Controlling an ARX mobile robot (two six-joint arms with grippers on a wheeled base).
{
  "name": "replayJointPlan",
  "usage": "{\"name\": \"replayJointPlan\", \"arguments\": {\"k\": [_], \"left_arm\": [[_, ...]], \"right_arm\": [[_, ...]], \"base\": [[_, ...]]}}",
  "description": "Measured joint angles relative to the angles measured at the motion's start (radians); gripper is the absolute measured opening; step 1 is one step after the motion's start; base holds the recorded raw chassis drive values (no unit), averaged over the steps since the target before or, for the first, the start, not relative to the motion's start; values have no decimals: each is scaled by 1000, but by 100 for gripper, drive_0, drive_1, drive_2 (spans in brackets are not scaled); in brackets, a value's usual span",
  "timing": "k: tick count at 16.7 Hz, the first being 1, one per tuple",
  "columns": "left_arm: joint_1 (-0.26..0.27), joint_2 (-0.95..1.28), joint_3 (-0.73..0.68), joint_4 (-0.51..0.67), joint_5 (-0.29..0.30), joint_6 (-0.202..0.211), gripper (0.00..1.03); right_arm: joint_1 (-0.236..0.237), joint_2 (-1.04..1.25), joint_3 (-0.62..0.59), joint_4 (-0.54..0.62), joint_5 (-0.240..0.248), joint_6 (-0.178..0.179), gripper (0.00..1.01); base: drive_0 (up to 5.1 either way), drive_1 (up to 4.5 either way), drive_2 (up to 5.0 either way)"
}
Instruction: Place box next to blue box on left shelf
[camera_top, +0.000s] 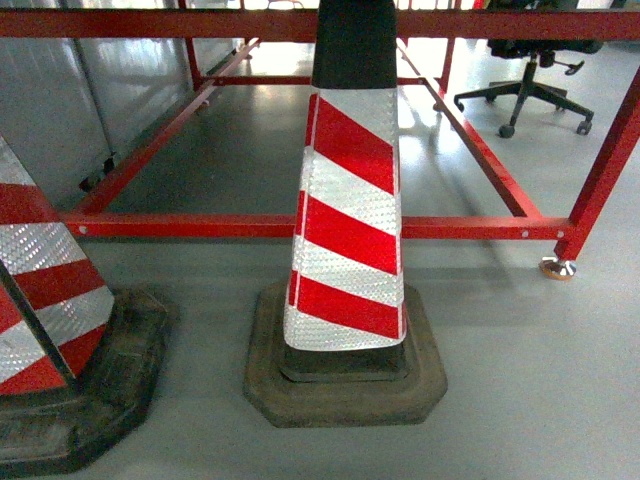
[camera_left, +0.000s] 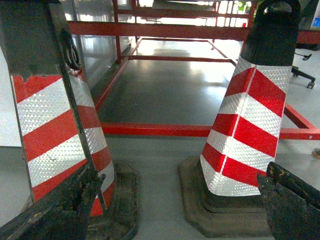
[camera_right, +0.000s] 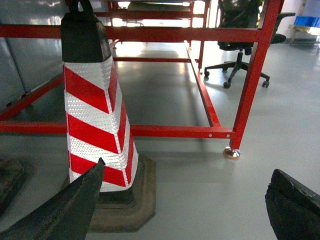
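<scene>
The box, the blue box and the left shelf are out of view in all three views. My left gripper (camera_left: 180, 200) is open over bare grey floor, its dark fingers (camera_left: 55, 210) at the two lower corners of the left wrist view with nothing between them. In the right wrist view my right gripper (camera_right: 187, 192) is open too, its worn black fingers (camera_right: 292, 210) wide apart and empty. Neither gripper shows in the head view.
Two red-and-white striped traffic cones on black rubber bases stand close ahead, one in the centre (camera_top: 345, 220) and one at the left (camera_top: 40, 290). Behind them runs a red-framed table (camera_top: 200, 226) with a foot (camera_top: 557, 267). An office chair (camera_top: 530, 85) stands far right. Something small and blue (camera_right: 306, 21) lies far off.
</scene>
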Motion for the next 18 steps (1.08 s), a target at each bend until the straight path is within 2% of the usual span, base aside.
{"name": "replayJointPlan", "arguments": {"k": [18], "left_arm": [[0,0,0,-3,1,0,98]], "right_arm": [[0,0,0,-2,0,0,98]], "base": [[0,0,0]]}}
